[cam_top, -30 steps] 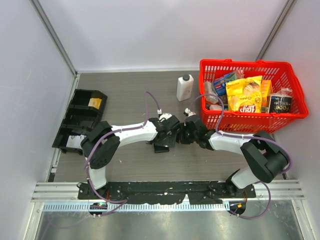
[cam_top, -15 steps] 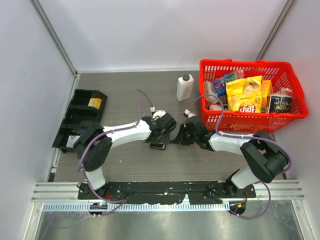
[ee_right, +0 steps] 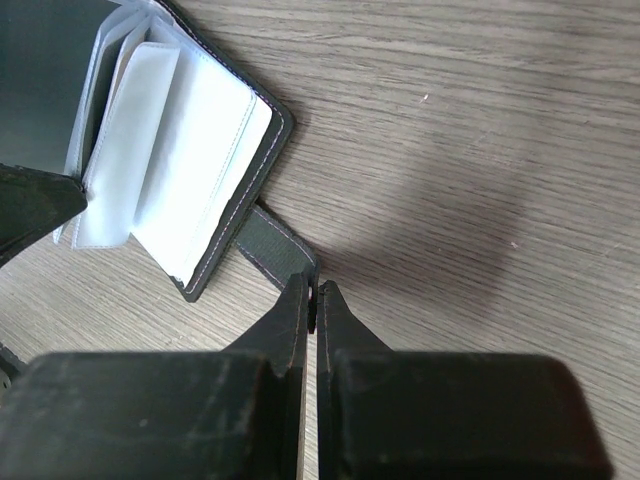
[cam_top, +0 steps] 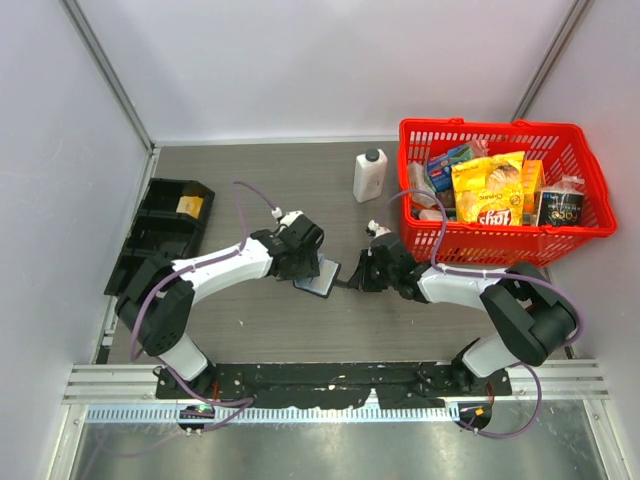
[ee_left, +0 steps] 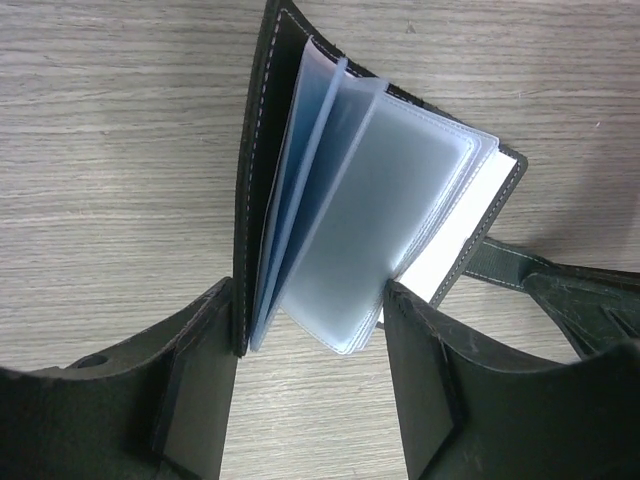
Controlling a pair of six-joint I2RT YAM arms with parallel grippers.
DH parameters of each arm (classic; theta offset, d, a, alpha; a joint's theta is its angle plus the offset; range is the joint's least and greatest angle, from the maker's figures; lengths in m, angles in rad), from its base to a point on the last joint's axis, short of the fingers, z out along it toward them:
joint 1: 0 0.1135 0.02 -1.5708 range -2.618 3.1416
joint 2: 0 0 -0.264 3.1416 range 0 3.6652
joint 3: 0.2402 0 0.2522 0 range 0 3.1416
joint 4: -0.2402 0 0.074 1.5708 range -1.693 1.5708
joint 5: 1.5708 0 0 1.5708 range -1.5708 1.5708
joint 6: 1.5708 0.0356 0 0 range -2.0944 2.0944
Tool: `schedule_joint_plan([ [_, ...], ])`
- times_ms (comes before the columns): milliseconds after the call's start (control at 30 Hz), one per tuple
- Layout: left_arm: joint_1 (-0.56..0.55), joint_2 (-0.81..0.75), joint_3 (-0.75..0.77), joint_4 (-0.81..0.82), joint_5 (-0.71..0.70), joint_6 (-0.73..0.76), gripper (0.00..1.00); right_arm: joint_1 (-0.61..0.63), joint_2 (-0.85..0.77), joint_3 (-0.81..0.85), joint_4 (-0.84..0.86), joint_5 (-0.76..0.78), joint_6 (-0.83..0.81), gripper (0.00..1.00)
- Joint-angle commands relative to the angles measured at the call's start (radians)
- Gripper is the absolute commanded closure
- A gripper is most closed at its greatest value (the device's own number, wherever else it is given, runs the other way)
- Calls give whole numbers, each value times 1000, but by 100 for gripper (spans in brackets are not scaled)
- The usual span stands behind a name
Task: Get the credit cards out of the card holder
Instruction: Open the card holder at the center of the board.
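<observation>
The black card holder [cam_top: 320, 277] lies open on the wooden table between my two grippers. In the left wrist view its black cover [ee_left: 255, 180] stands on edge, with pale blue clear sleeves [ee_left: 370, 230] fanned beside it. I cannot tell the credit cards from the sleeves. My left gripper [ee_left: 310, 296] is open, with the cover against one finger and the sleeve edges against the other. My right gripper [ee_right: 313, 291] is shut on the holder's snap tab [ee_right: 272, 247]. The white inner page [ee_right: 195, 180] faces up.
A red basket [cam_top: 505, 232] full of groceries stands at the back right, just behind the right arm. A white bottle [cam_top: 369, 175] stands to its left. A black compartment tray [cam_top: 160, 235] holding a yellow item lies at the far left.
My left gripper has swung left and drawn the cover with it, so the holder now lies open with its pale inside showing. The right gripper has kept its hold on the tab.
</observation>
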Motion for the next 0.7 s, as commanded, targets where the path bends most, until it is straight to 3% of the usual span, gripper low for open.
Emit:
schedule_joint_plan([
  [0, 60, -31, -60, 1, -26, 11, 39, 0, -10, -6, -59, 18, -39, 99],
  [200, 63, -48, -53, 27, 29, 24, 25, 1, -22, 39, -105, 7, -86, 98],
  [433, 95, -92, -57, 28, 72, 30, 7, -2, -38, 94, -164, 1, -115, 90],
  [667, 138, -168, -7, 16, 183, 93, 5, 0, -4, 95, -155, 1, -118, 90],
])
